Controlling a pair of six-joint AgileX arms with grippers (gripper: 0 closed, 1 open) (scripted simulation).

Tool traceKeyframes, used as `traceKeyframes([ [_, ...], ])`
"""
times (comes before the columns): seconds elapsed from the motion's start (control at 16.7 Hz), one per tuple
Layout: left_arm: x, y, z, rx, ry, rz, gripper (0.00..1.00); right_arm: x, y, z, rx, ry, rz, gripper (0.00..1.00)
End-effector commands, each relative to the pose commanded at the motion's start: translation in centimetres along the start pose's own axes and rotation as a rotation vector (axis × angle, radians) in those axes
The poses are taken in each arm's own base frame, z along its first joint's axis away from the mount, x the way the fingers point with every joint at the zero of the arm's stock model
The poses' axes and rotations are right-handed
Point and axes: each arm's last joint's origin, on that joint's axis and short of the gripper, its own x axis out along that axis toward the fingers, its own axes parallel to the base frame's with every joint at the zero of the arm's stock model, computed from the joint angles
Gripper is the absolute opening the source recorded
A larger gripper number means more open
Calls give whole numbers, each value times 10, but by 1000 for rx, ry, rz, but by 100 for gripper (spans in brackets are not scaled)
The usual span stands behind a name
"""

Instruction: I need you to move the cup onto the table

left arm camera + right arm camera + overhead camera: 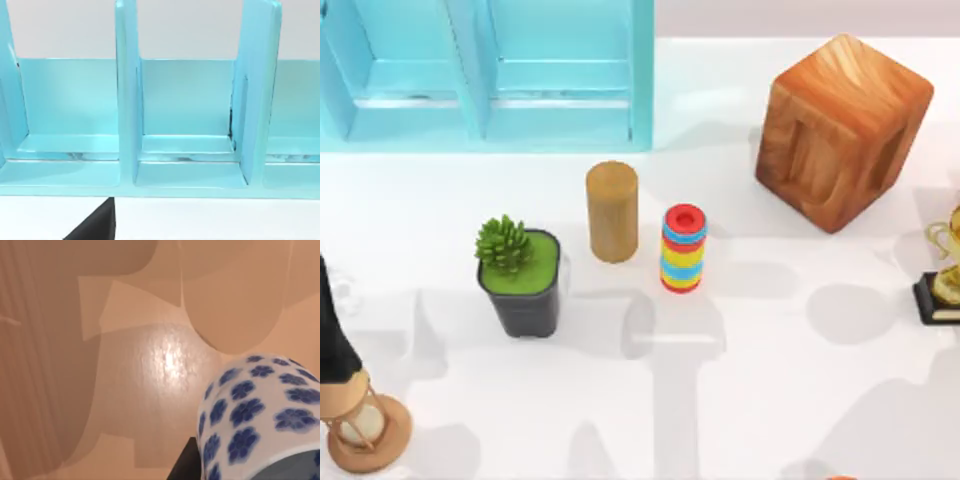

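The cup is plain to see in the right wrist view. A pale glassy smudge (pixel 342 290) lies on the white table (pixel 760 400) at the left edge, and I cannot tell what it is. My left arm (pixel 332 335) is a dark shape just beside that smudge. A dark part of my left gripper (pixel 95 226) sits low in the left wrist view, facing the turquoise shelf (pixel 185 125) from a short way off. A dark part of my right gripper (pixel 184 462) is close beside the white cup with blue flowers (pixel 255 415).
The turquoise shelf (pixel 490 70) stands at the back left and a big wooden block (pixel 840 130) at the back right. A tan cylinder (pixel 612 212), a striped ring stack (pixel 683 250) and a potted succulent (pixel 520 275) occupy the middle. An hourglass (pixel 365 425) is front left, a trophy (pixel 945 275) far right.
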Motion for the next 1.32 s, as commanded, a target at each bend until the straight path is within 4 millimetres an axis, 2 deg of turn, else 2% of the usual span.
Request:
traceKeyframes([
  [0.3, 0, 0, 0, 0, 0, 0, 100, -45, 53, 6, -41, -30, -5, 0],
  [0.48, 0, 0, 0, 0, 0, 0, 100, -63, 76, 6, -68, -38, -8, 0],
  [0.84, 0, 0, 0, 0, 0, 0, 100, -65, 79, 7, -69, -36, -8, 0],
  [1.02, 0, 0, 0, 0, 0, 0, 100, -83, 87, 7, -29, -81, -23, 0],
  [1.2, 0, 0, 0, 0, 0, 0, 100, -112, 118, 10, 19, -146, -39, 0],
  [1.32, 0, 0, 0, 0, 0, 0, 100, -127, 154, 15, 40, -177, -37, 0],
])
